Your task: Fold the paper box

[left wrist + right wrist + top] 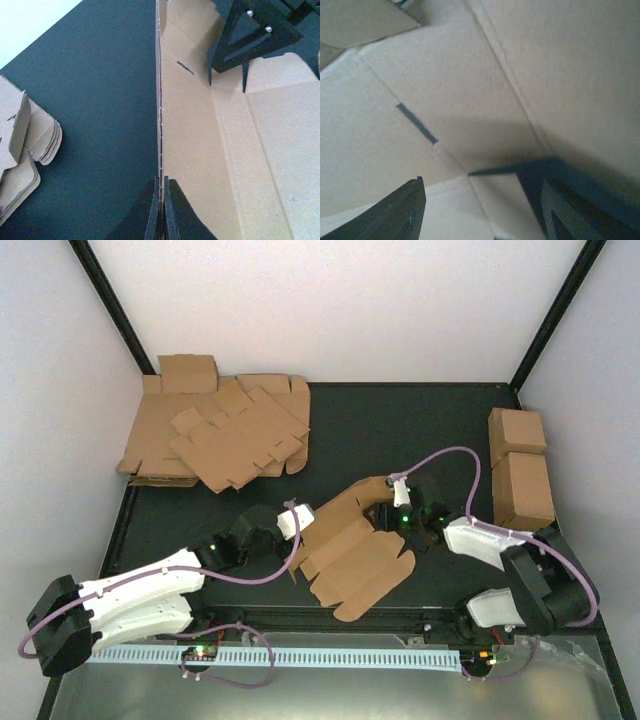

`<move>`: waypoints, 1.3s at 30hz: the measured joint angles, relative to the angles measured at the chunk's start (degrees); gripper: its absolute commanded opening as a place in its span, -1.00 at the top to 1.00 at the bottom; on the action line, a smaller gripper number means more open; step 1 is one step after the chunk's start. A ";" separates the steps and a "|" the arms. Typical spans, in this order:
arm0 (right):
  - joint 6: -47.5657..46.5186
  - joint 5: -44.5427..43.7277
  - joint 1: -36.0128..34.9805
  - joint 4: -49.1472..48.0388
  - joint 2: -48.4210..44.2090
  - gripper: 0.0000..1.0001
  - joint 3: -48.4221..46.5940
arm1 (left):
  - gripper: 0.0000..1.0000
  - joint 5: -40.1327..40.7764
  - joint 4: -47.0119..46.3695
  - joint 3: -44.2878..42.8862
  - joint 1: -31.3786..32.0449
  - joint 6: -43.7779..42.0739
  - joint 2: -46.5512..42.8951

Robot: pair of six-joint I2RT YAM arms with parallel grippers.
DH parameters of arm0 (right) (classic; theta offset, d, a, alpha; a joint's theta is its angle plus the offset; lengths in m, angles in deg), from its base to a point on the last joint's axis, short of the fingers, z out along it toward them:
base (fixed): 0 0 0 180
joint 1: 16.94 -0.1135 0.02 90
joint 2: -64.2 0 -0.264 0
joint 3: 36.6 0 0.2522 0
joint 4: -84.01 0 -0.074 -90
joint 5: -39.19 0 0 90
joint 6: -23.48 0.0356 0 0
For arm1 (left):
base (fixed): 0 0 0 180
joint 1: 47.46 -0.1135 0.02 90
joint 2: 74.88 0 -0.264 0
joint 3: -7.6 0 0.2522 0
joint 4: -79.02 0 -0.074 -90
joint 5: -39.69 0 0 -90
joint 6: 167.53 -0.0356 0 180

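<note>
Near edge: shiny metal sheet (330, 695) and white slotted rail (280, 655), arm bases on it. Bench (400, 430) is matte black, no marks visible; it is boxed in by plain white walls (340, 310) with black posts (110, 305) in the back corners. Box (355, 560) sits mid-bench between the arms, mostly flat and open, with its left wall stood upright. Left claw (161, 187) is closed tight, pinching the top edge of that wall. Right claw (475, 200) is spread wide with nothing between the fingers, tips down over the box's inner panel by a slot cut; can't tell if they touch. Heap (225, 435) of flat cardboard sheets sits back-left, well apart from the box. Two cuboids (520, 465) sit at the bench's right edge, one just behind the other.
</note>
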 measured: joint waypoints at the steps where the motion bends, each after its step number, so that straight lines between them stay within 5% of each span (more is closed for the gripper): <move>1: -0.07 0.00 0.00 -0.02 1.40 -0.30 -0.55 | 0.97 0.11 0.20 -0.04 0.00 -0.11 0.17; 7: -1.01 1.33 0.00 -0.15 6.36 -0.12 -3.32 | 0.97 0.76 0.50 -0.11 0.00 -0.44 0.33; 13: -1.31 4.33 0.04 0.20 6.12 0.29 -3.32 | 0.97 1.01 0.66 -0.37 0.00 -0.68 0.35; 25: -1.49 7.96 -0.70 1.22 3.43 0.46 -0.79 | 0.97 0.98 0.61 -0.42 0.00 -0.90 0.37; 32: -1.90 5.86 -2.73 2.32 3.72 0.82 -0.85 | 0.97 0.94 0.57 -0.42 0.00 -1.05 1.49; 39: -2.78 1.22 -3.30 3.80 4.31 0.84 -2.21 | 0.97 0.94 0.04 -0.42 0.00 -2.16 2.58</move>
